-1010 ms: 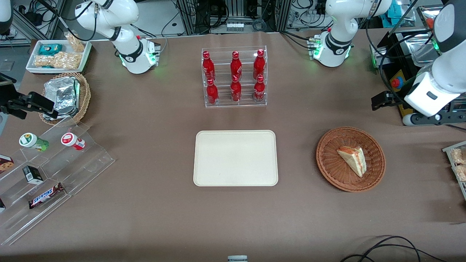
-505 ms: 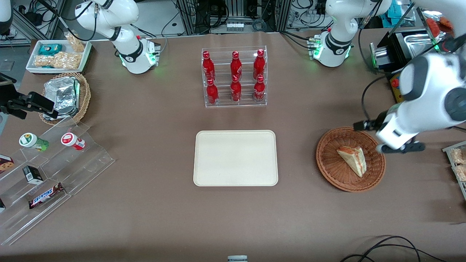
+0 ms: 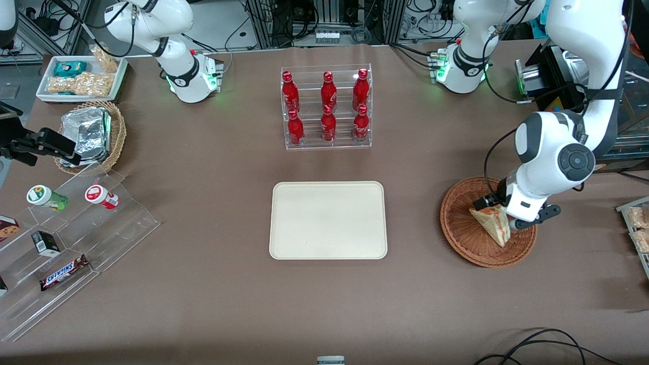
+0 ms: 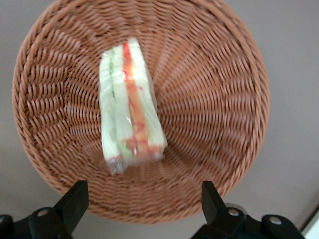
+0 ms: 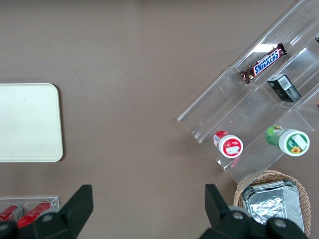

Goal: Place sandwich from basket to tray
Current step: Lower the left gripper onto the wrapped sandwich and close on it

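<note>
So the sandwich (image 4: pixel 130 102) was a clear-wrapped wedge, pale bread with red-orange and green layers, lying in the round woven wicker basket (image 4: pixel 219 114). Gripper (image 4: pixel 142 211) hovered above it, fingers (image 4: pixel 74 201) spread wide, holding nothing. Smooth cream tray (image 3: pixel 328 220) sat apart, toward the parked arm.

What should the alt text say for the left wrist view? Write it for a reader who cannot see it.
A clear-wrapped sandwich with red-orange and green filling lies in a round reddish-brown wicker basket on a brown table. The gripper hangs above it, its two dark fingers spread wide apart, holding nothing.
</note>
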### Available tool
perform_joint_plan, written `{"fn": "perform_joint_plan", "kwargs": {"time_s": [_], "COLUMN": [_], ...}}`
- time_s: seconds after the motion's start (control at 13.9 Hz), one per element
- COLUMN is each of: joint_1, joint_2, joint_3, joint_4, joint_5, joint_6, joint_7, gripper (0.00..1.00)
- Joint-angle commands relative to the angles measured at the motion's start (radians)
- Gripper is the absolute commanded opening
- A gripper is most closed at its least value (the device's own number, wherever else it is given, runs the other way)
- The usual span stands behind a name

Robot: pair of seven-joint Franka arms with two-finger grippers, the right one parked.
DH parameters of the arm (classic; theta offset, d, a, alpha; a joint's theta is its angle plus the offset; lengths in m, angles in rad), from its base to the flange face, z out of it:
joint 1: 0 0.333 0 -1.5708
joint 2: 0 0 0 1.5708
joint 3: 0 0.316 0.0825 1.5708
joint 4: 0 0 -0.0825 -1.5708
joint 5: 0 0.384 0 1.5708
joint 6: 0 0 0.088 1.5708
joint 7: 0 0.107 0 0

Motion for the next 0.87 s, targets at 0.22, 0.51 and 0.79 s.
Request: {"fn": "perform_joint_plan", "kwargs": {"time_s": [0.22,0.51,0.79], "joint_1": [0.010,0.010,0.003], "joint_2": [0.101,0.139,0.075], "joint_3": [0.026,0.033,0.033], "joint_4": [0.046,0.080,0.083], "joint_5": [0.003,0.003,0.006], "joint_6": [0.115,0.109,-0.017], "joint_7": [-0.244,-0.248,-0.248], "gripper": [1.00,0.10,0.05]}}
